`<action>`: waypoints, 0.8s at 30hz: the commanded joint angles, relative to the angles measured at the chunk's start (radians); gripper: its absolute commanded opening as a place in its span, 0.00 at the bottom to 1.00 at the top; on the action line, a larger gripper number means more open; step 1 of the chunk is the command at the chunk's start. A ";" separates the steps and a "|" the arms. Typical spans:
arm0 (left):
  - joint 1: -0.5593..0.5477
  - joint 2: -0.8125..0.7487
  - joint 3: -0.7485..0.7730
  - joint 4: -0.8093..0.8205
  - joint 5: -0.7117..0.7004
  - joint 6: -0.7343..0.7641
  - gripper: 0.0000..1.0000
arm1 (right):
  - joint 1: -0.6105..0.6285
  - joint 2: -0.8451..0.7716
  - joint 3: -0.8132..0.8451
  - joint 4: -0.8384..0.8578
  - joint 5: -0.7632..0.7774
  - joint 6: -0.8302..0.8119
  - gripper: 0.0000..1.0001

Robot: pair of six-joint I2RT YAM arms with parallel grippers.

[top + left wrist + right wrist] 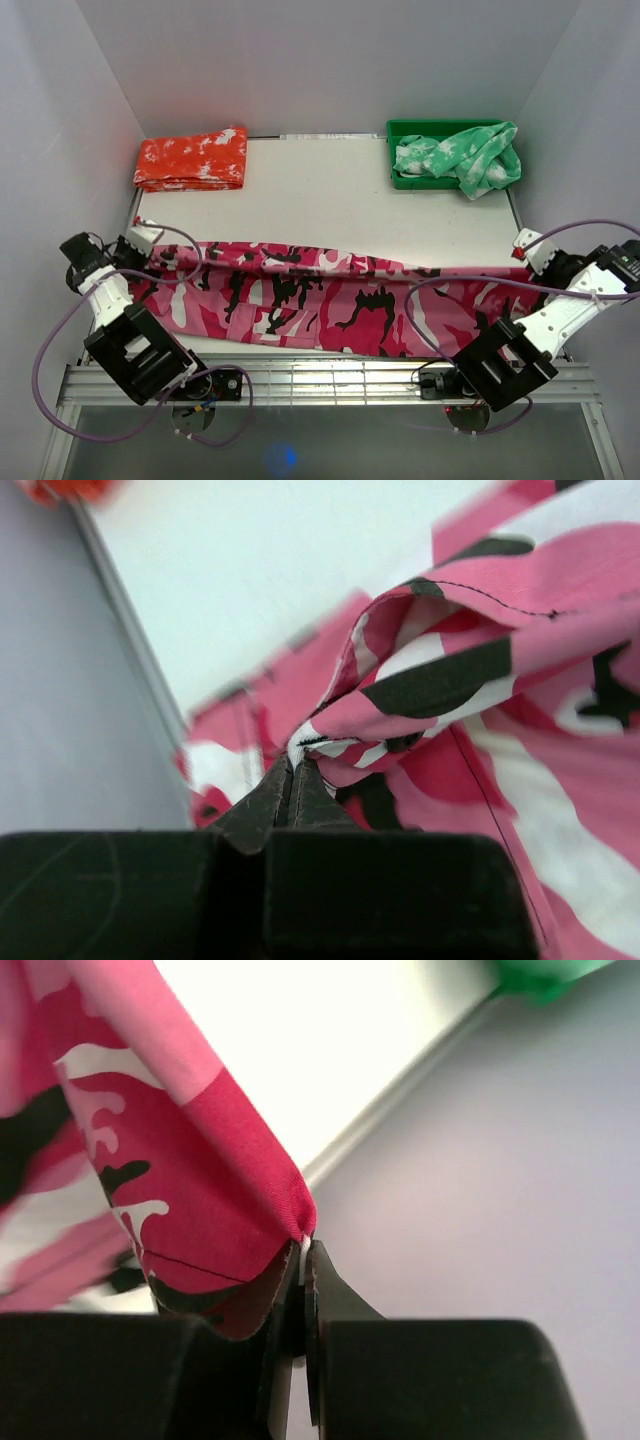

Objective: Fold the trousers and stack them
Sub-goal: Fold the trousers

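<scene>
green bin (410,127) holds green-white garment (470,155); both jaws clamped on trousers (330,295).

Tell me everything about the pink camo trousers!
The trousers are soft cloth in pink-magenta camouflage with black and white patches. They lie stretched lengthwise, wrinkled, across the near part of the white table. The left hand pinches one end and the right hand pinches the other, both shut on cloth.
</scene>
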 commanded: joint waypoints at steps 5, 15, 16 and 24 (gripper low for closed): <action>0.083 0.073 -0.222 -0.014 -0.220 0.285 0.00 | -0.079 -0.070 -0.407 0.037 0.285 -0.715 0.08; 0.037 0.371 0.054 -0.133 -0.318 -0.023 0.00 | -0.003 -0.003 -0.544 0.345 0.327 -0.693 0.08; 0.021 0.378 0.067 -0.135 -0.328 -0.043 0.00 | 0.031 0.035 -0.531 0.371 0.330 -0.640 0.08; -0.114 0.474 0.238 -0.135 -0.389 -0.266 0.00 | 0.312 0.250 -0.225 0.451 0.327 -0.227 0.08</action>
